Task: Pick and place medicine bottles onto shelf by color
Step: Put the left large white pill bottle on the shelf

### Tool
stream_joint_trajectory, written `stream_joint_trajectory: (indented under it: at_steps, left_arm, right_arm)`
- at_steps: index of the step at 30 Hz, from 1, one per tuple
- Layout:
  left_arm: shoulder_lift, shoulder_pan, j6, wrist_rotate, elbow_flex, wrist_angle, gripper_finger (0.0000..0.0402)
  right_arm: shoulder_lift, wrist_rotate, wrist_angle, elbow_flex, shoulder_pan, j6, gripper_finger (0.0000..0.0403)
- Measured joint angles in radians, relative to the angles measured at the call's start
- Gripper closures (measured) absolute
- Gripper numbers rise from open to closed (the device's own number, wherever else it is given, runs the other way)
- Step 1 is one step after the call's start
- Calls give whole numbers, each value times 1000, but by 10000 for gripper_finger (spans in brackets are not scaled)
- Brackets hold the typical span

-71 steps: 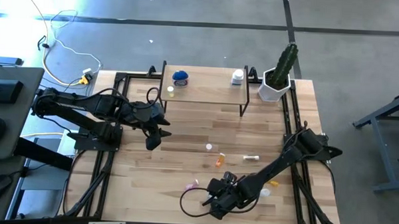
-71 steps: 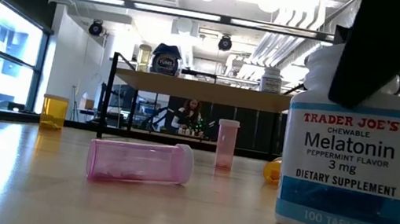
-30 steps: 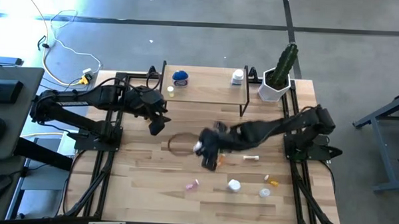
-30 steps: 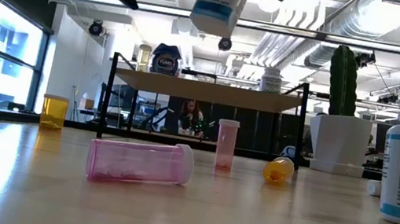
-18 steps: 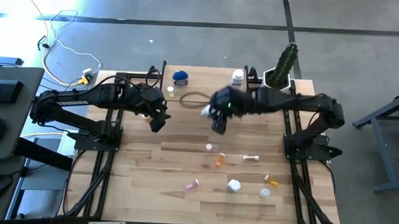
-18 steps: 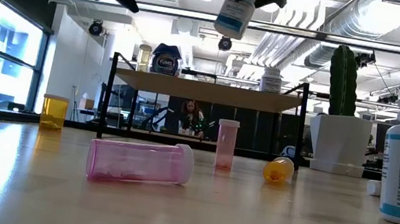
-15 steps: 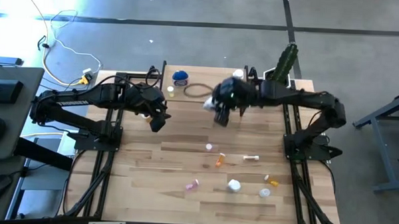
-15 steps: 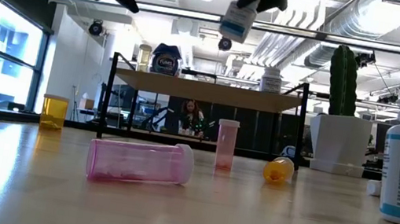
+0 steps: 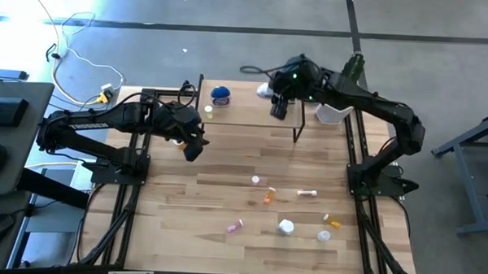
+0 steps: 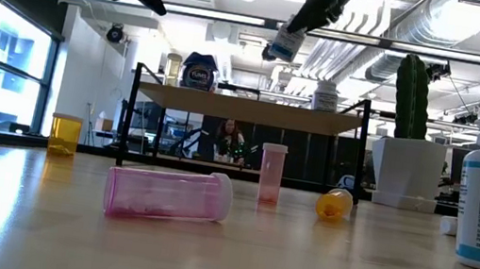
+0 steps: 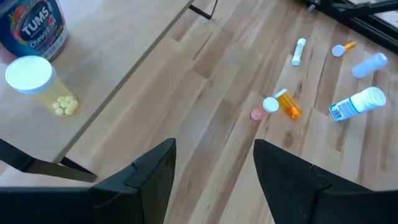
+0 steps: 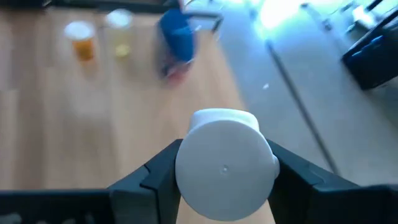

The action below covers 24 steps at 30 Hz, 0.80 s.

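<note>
My right gripper (image 9: 276, 96) is shut on a white medicine bottle (image 9: 264, 90) with a blue-banded label (image 10: 283, 42), high above the light wood shelf (image 9: 249, 113) at the table's far edge. On the shelf stand a blue-lidded jar (image 9: 220, 94), a yellow bottle (image 9: 208, 111) and a white bottle (image 10: 326, 97). My left gripper (image 9: 191, 148) is open and empty, in the air near the shelf's left end. Its wrist view shows the jar (image 11: 34, 28) and the yellow bottle (image 11: 37, 84). My right gripper pinches the white bottle at its cap end (image 12: 186, 168) between its two fingers, one on each side. The fingers come from above, slanting toward the table's left. The bottle hangs tilted below them (image 10: 283, 42), its bottom end toward the left, clear of the shelf.
Several small bottles lie on the table's near half: a pink one (image 9: 235, 226), a white one (image 9: 286, 226), orange ones (image 9: 268, 195) and a white tube (image 9: 307, 192). A cactus in a white pot (image 9: 336, 108) stands at the shelf's right end.
My right gripper has carried the white bottle from the table's near half toward the far edge and upward, to above the shelf. The bottle has tipped from standing upright on the table to hanging tilted.
</note>
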Motion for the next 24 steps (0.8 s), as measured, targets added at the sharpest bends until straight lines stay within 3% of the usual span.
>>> stream_joint_trajectory:
  at_steps: [10, 24]
  left_arm:
    - [2, 0, -39, 0, 0, 0, 197]
    - [2, 0, -42, -34, 0, 1, 197]
  right_arm:
    - [4, -51, 228, 0, -128, -40, 231]
    - [91, -220, 19, 1, -161, -66, 231]
